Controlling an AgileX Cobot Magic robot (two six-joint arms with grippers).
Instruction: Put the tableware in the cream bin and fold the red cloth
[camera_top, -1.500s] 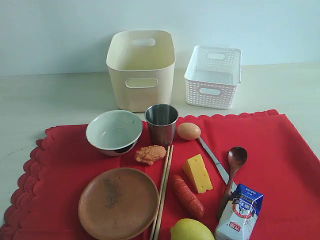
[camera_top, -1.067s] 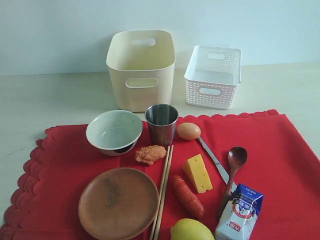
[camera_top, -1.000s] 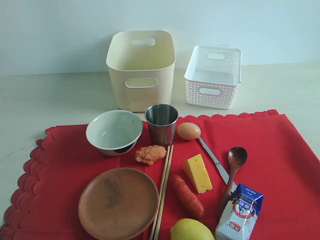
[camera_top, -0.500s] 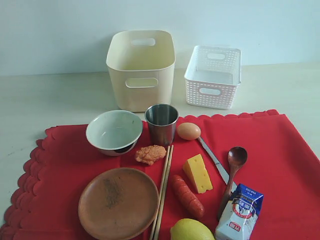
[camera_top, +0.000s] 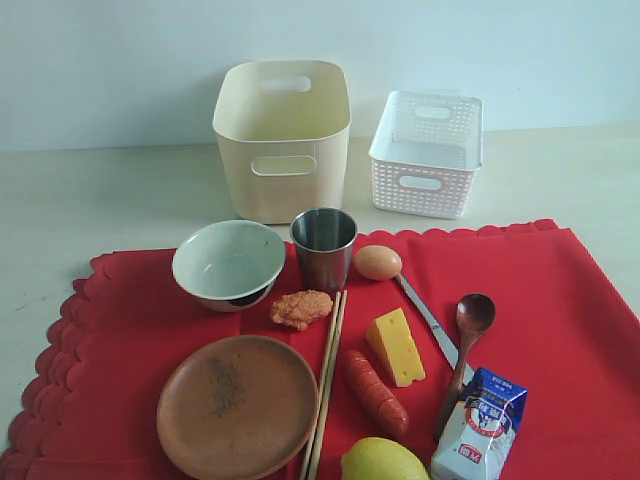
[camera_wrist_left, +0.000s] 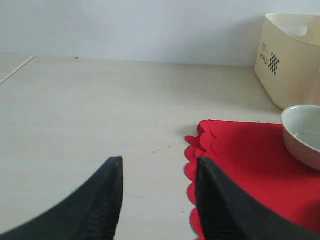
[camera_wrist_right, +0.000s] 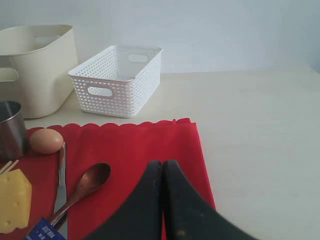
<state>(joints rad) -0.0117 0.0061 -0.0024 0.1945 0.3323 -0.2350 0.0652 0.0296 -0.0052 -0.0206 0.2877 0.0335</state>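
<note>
- Your left hand (camera_wrist_left: 157, 197) is hanging released, its two dark fingers (camera_wrist_left: 107, 200) standing apart over the pale surface (camera_wrist_left: 75, 110), just off the scalloped edge of the red cloth (camera_wrist_left: 240, 150). It is gripping nothing.
- Your right hand (camera_wrist_right: 162, 167) is sitting clenched, its fingers pressing together with nothing between them, above the cloth and near the dark wooden spoon (camera_wrist_right: 92, 177).
- In the exterior view the cloth is lying flat and unfolded across the lower half of the frame.
- The pale white-green bowl (camera_top: 228, 262) is sitting left of centre, and the steel cup (camera_top: 323, 250) is standing upright just to its right.
- The round brown wooden plate (camera_top: 237, 405) is lying at lower left, with the wooden chopsticks (camera_top: 326, 380) running along its right rim.
- The silver knife (camera_top: 428, 322) is lying right of centre, between the cheese wedge (camera_top: 395, 347) and the spoon, its tip beside the egg (camera_top: 377, 262).
- The cream bin (camera_top: 300, 195) is standing at upper centre on the bare surface, with the white lattice basket (camera_top: 425, 190) to its right.
- All the tableware is lying on the cloth, outside the bin.
</note>
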